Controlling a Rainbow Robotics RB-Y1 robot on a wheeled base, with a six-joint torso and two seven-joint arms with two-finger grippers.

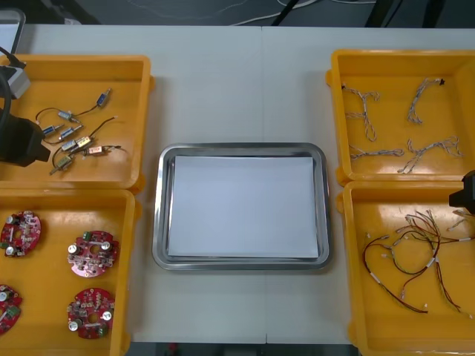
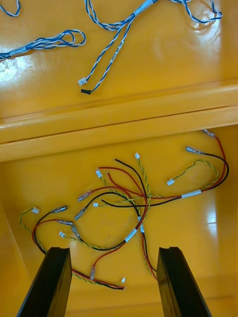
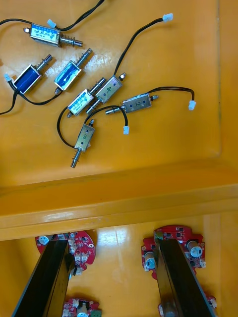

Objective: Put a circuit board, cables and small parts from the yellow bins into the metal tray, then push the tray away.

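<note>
Right claw point(image 2: 113, 252) is hanging with its fingers spread wide above the red, yellow and black cables point(image 2: 130, 198) in the near right yellow bin point(image 1: 352, 297), gripping nothing. Those cables are lying looped through one another, so a pinch on one strand is likely to be dragging its neighbours up too (and perhaps spilling them over the bin's side onto the table point(image 1: 223, 74)).

Left claw point(image 3: 110, 247) is likewise standing open and empty. It is hovering over the far left bin, just beside the divide between that bin and the one holding the circuit boards. Each finger is overlapping a different circuit board point(image 1: 93, 254) in the wrist view, but a straight descent is risking a finger landing on the metal parts, or a closing that is catching two of them at once.

Metal tray point(image 1: 241, 148), white inside, is sitting between the bins with nothing in it yet. It is probably liable to skid if a swinging cable or a low arm is clipping its rim.
</note>
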